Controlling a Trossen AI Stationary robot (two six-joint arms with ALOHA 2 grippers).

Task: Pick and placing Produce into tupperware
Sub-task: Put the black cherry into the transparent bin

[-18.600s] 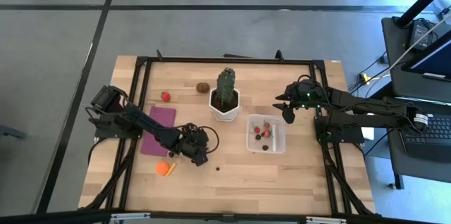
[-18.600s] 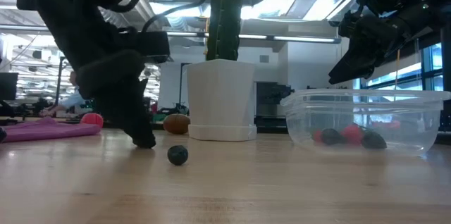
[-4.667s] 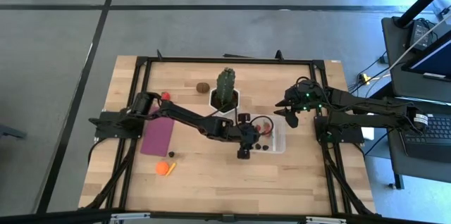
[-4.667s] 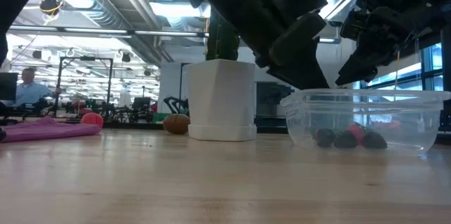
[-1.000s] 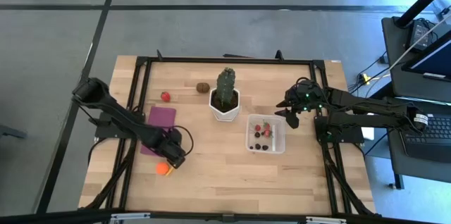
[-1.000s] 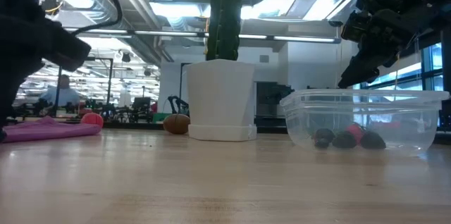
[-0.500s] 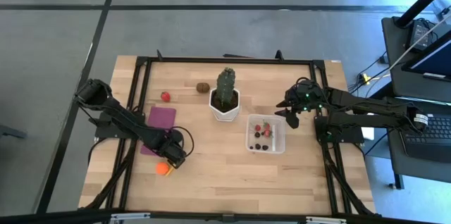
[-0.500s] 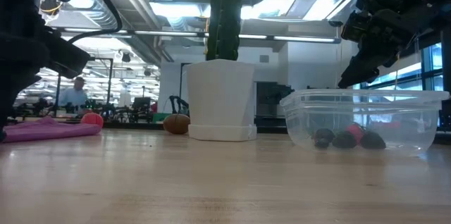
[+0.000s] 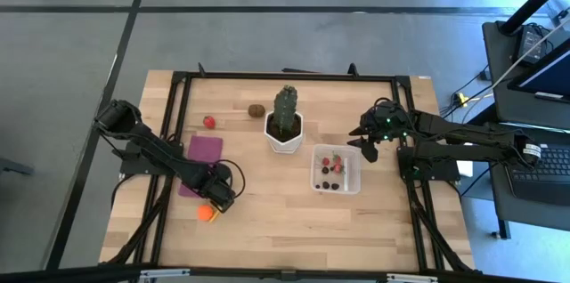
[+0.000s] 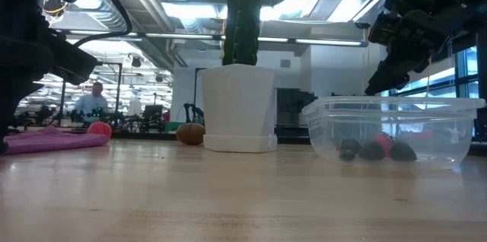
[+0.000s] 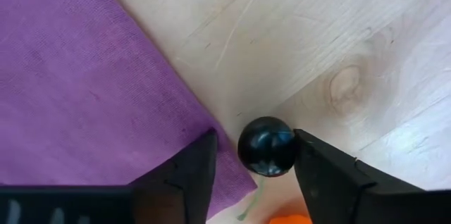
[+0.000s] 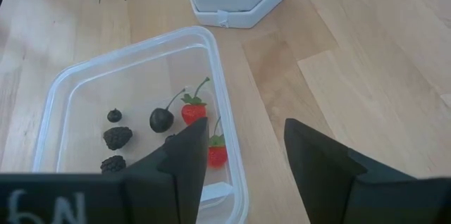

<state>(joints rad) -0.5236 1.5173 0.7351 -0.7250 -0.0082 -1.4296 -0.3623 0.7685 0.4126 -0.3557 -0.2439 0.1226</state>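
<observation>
My left gripper [image 9: 219,199] is low over the table at the purple mat's near right corner. It is open [image 11: 255,155], with one finger on each side of a round dark berry [image 11: 266,146] that rests on the wood. The bright orange piece [image 9: 207,213] lies just nearer. My right gripper [image 9: 365,146] is open [image 12: 243,157] and hovers off the far right side of the clear tupperware [image 9: 335,169]. The tupperware holds dark berries and small red fruits [image 12: 194,110]. A red piece [image 9: 208,122] and a brown kiwi [image 9: 256,110] lie toward the far edge. My left gripper points down from above, with its fingers on either side of the dark berry. One finger [image 11: 317,171] stands right against the berry's side [image 11: 290,146]; I cannot tell whether it touches. The berry sits on the table.
The cactus in its white pot [image 9: 284,124] stands between the kiwi and the tupperware. The purple mat [image 9: 200,160] lies flat beside my left gripper. Bare wood stretches along the near edge [image 9: 303,230]. A person shows far back in the room [image 10: 94,99].
My left arm has moved across the table to the berry. My right arm has kept still.
</observation>
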